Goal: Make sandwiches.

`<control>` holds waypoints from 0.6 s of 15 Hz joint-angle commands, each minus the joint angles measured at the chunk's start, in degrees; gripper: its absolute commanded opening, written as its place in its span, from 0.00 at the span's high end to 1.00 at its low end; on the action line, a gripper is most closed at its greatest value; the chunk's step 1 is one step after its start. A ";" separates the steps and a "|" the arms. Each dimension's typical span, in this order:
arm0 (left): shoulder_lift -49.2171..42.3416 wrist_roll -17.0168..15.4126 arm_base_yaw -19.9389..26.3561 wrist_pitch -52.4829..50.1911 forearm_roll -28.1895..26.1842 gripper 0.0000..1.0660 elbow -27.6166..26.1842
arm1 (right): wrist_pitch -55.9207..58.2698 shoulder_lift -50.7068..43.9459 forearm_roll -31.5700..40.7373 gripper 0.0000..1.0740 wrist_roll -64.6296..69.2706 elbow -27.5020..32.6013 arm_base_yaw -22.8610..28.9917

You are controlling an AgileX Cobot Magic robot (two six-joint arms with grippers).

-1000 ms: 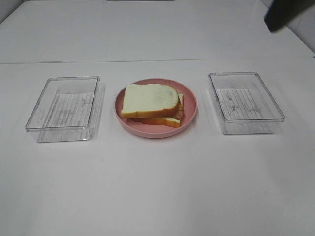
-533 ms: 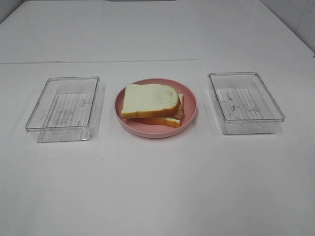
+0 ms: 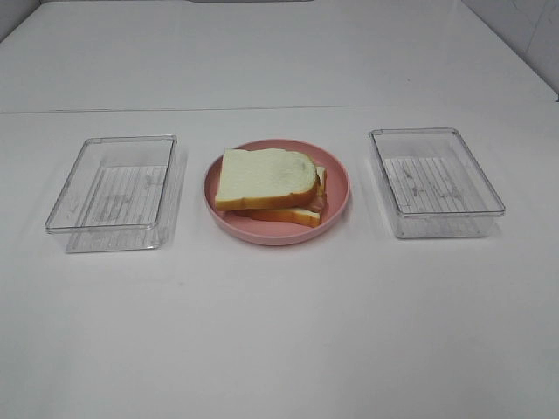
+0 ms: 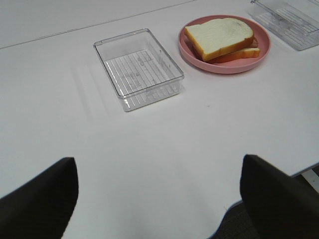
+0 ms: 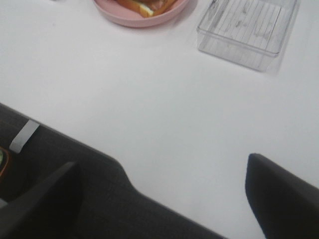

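Exterior high: sandwich (image 3: 271, 186) sits assembled on the plate (image 3: 336, 209), both trays (image 3: 113, 192) empty; job looks done, both grippers (image 4: 159, 199) spread open.

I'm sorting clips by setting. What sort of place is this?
Probably a staged lab tabletop, not a real kitchen: a bare white table holds only a sandwich on a pink plate, with an empty clear tray on one side and another on the other.
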 commanded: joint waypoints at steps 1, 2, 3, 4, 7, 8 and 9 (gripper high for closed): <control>-1.20 0.11 -0.17 -0.52 -0.52 0.21 0.29 | -1.66 -3.44 -1.49 0.23 -0.06 0.46 0.17; -1.20 0.11 -0.17 -0.52 -0.52 0.21 0.29 | -1.66 -3.27 -1.32 0.23 -0.06 0.46 0.17; -1.20 0.11 -0.17 -0.52 -0.52 0.21 0.29 | -1.66 -3.15 -1.32 0.23 -0.06 0.46 0.17; -1.20 0.11 -0.17 -0.52 -0.52 0.21 0.29 | -1.66 -3.15 -1.32 0.23 -0.06 0.46 0.17; -1.20 0.11 -0.17 -0.52 -0.52 0.21 0.29 | -1.66 -3.15 -1.32 0.23 -0.06 0.46 0.17; -1.20 0.11 -0.17 -0.52 -0.52 0.21 0.29 | -1.66 -3.15 -1.32 0.23 -0.06 0.46 0.17; -1.20 0.11 -0.17 -0.52 -0.52 0.21 0.29 | -1.66 -3.15 -1.32 0.23 -0.06 0.46 0.17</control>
